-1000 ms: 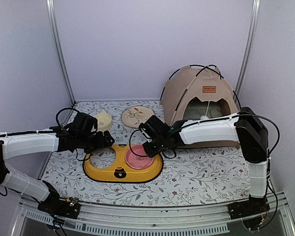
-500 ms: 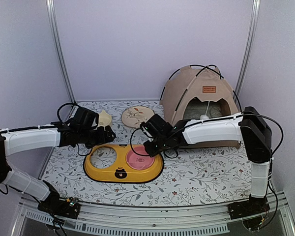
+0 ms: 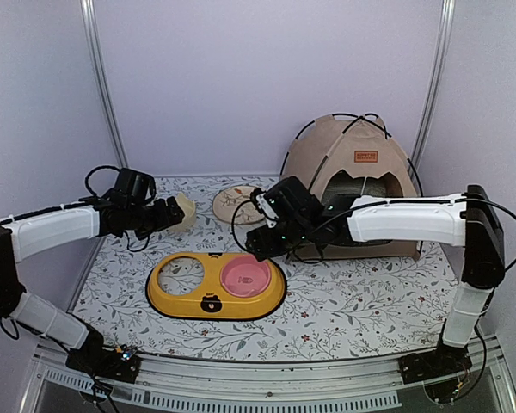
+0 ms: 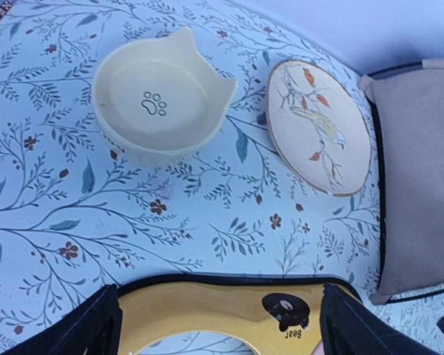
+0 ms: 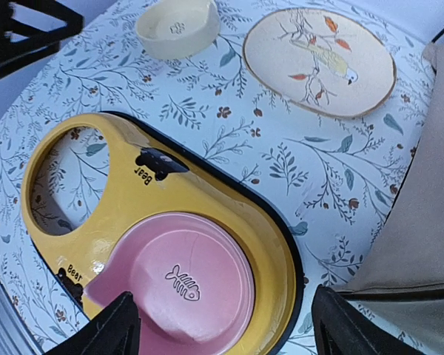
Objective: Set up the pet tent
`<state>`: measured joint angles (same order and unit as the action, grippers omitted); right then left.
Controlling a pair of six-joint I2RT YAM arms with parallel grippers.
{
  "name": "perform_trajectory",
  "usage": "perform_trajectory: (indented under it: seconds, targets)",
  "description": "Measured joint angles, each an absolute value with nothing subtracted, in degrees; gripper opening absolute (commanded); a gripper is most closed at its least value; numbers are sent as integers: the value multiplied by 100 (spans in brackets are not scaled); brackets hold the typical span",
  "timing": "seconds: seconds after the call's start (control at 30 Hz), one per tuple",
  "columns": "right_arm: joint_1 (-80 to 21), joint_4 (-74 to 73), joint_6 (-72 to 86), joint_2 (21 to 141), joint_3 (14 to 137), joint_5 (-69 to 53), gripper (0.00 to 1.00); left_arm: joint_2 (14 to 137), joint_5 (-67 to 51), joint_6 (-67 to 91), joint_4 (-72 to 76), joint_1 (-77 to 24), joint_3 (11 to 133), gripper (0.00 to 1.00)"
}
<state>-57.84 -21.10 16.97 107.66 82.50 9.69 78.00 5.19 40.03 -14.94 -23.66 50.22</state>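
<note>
Yellow feeder (image 3: 179, 297) sits nearest you on the counter (image 3: 353, 301), pink bowl (image 3: 244, 275) in its right well. Your right end effector (image 5: 226, 325) hovers over the feeder, open, gripping nothing. Your left end effector (image 4: 222, 325) is open too, near the cream cat-ear bowl (image 4: 159, 103). Bird plate (image 4: 320, 126) lies beside that bowl. Pet tent (image 3: 348, 185) stands upright far right, by the back wall.

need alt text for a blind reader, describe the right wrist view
A pink fish-marked bowl sits in one hole of a yellow feeder; the other is empty. Beyond lie a cream bowl and a bird plate, the tent at the right edge.
</note>
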Motion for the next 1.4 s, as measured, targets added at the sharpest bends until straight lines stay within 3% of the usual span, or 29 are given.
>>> perform_trajectory:
  seconds: [0.2, 0.6, 1.03, 1.4]
  targets:
    - [-5784, -1686, 1678, 9800, 7708, 956, 100, 8396, 626, 3964, -1566, -1763, 5448, 90]
    - [-5739, -987, 1645, 7911, 6576, 1332, 99, 10427, 1063, 3935, -1752, -1275, 6987, 84]
    - [-5721, -388, 1455, 6025, 5885, 2290, 99, 12016, 1236, 3802, -1942, -1066, 7979, 43]
    - [-5721, -209, 1417, 5846, 5655, 2434, 99, 12121, 1262, 3754, -1984, -906, 8141, 22]
